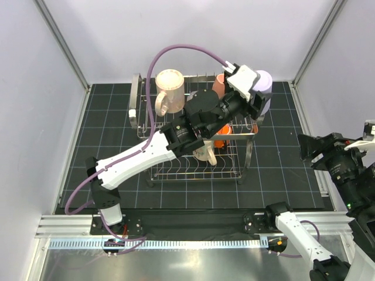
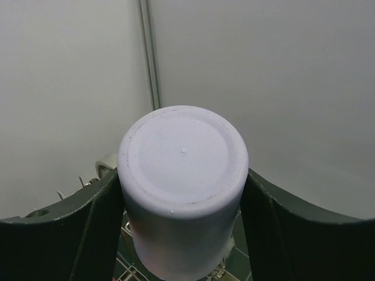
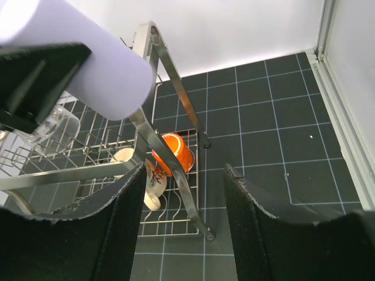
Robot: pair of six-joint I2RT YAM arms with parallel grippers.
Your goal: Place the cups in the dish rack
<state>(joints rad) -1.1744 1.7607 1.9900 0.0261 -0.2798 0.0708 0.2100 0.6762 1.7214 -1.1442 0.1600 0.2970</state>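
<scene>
My left gripper [image 1: 258, 96] is shut on the lavender tumbler [image 1: 265, 86] and holds it tilted above the far right end of the chrome dish rack [image 1: 136, 99]. In the left wrist view the tumbler's base [image 2: 183, 155] faces the camera, with a finger [image 2: 96, 225] on each side. The beige-pink mug [image 1: 169, 88] and salmon-pink mug [image 1: 219, 85] sit on the upper tier. The orange cup [image 3: 173, 153] and cream mug [image 3: 151, 180] lie on the lower tier. A clear glass tumbler [image 3: 54, 124] shows on the upper tier. My right gripper [image 3: 184, 170] is open and empty, right of the rack.
The rack stands on a black gridded mat [image 1: 275, 175]. White walls with metal corner posts [image 1: 64, 47] close in the back and sides. An aluminium rail [image 1: 176, 225] runs along the near edge by the arm bases.
</scene>
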